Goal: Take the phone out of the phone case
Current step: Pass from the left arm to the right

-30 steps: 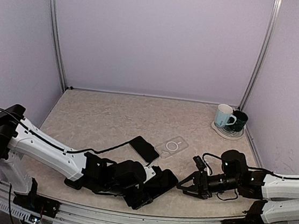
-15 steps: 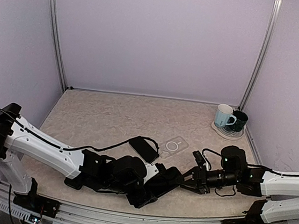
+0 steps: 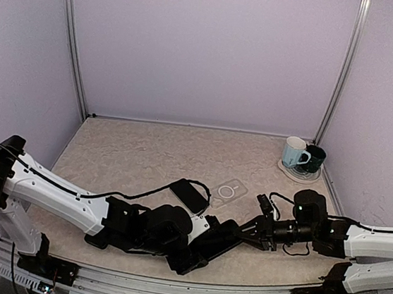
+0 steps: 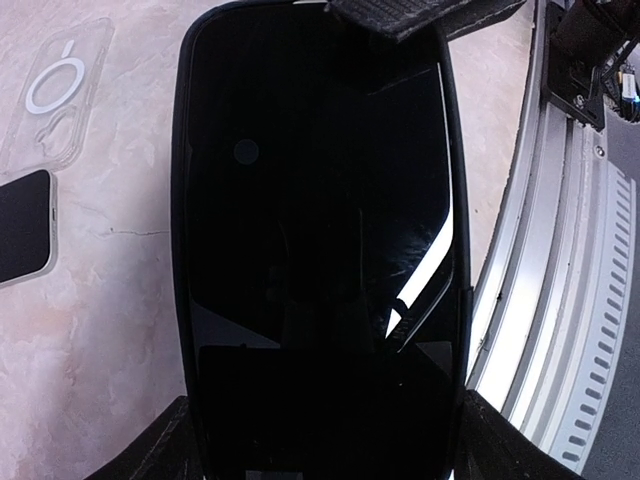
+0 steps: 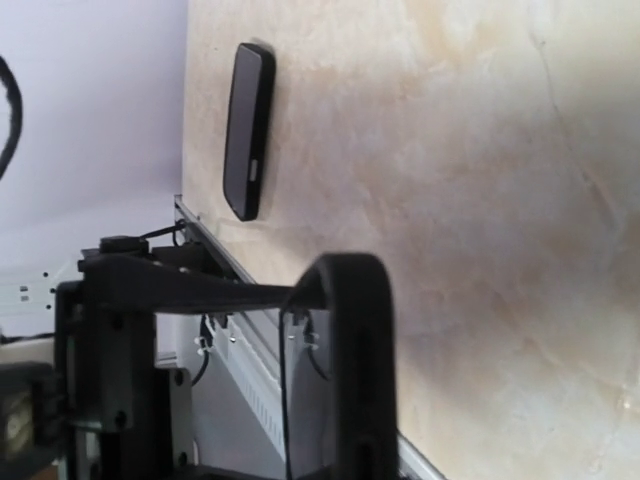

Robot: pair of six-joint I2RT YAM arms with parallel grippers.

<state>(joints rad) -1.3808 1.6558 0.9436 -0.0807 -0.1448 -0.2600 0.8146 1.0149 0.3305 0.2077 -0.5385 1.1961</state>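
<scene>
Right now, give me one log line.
left fingers: holding cased phone | right fingers: at its far end, grip unclear | removal: not done

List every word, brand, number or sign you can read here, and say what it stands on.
No readable text in any view.
Clear case: only a ring-and-line mark, no letters.
Held phone: blank dark screen.
Phone on the table: dark, nothing legible.
Mugs: no print visible.

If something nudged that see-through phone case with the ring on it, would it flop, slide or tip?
The clear plastic phone case looks thin and empty, so it is probably light and a little bendy. It lies flat on the smooth beige table, so a push would likely slide it, not tip or roll it.
</scene>
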